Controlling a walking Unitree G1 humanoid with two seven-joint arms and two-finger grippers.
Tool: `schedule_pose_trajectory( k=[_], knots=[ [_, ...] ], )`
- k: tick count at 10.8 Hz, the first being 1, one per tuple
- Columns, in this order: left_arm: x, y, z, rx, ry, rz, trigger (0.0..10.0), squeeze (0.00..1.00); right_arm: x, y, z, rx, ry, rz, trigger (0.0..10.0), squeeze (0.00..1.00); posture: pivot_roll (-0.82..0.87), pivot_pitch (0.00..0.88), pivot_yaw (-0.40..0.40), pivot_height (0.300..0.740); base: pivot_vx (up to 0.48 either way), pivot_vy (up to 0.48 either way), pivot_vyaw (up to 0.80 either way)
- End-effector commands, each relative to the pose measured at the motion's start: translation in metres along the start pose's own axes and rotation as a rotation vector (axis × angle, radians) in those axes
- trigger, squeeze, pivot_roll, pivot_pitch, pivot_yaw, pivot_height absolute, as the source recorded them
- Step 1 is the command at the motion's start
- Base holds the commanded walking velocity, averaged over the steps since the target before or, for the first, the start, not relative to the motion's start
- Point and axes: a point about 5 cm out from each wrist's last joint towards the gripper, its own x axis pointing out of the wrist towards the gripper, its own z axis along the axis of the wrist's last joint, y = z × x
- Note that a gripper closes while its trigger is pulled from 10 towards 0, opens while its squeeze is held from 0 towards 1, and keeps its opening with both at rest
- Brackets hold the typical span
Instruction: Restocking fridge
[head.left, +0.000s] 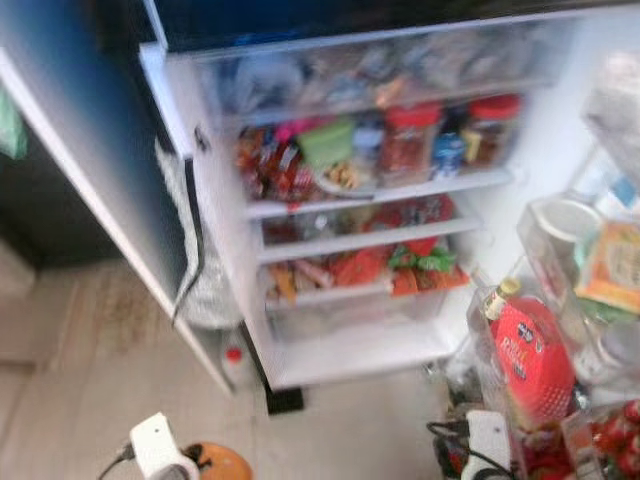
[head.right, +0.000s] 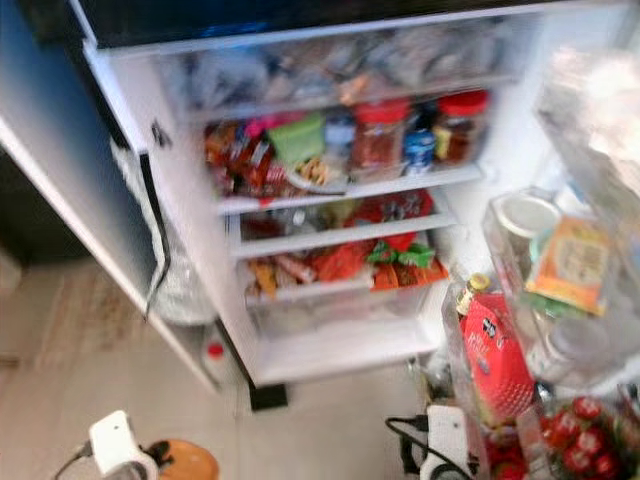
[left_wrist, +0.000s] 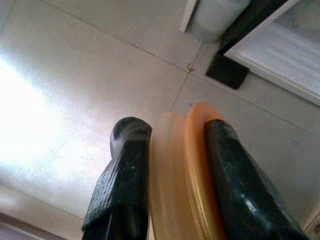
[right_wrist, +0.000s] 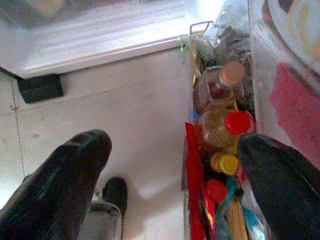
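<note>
Pale tiled floor (left_wrist: 75, 75); left gripper (left_wrist: 172, 165) clamps round orange lid (left_wrist: 187, 170)

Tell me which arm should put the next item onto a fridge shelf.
Left, probably. The left claw is already shut on an orange lid-like disc, high over the floor in front of the open fridge. The right claw is open and holds nothing, hovering beside the door bin's bottles.

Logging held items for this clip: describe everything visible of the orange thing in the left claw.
The orange disc looks like a flat, round lid or plate with a paler, translucent-looking layer against its face. It stands on edge, pinched between the left claw's two black fingers, above the pale tiled floor in front of the open fridge.
</note>
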Motion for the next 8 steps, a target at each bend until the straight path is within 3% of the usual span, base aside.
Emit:
schedule_pose_trajectory(
  k=[1, 8],
  knots=[
    [-0.0017, 0.0023, -0.0130, -0.007, 0.049, 0.008, 10.0, 0.00, -0.0005, 0.0030, -0.0039, -0.005, 0.017, 0.009, 10.0, 0.00, -0.11, 0.067, 0.043, 0.740, 0.000, 0.000, 0.00],
    [-0.0016, 0.0015, -0.0129, 0.003, 0.051, 0.002, 10.0, 0.00, -0.0004, 0.0019, -0.0040, -0.009, 0.023, -0.009, 10.0, 0.00, -0.11, 0.076, 0.042, 0.740, 0.000, 0.000, 0.00]
  ],
)
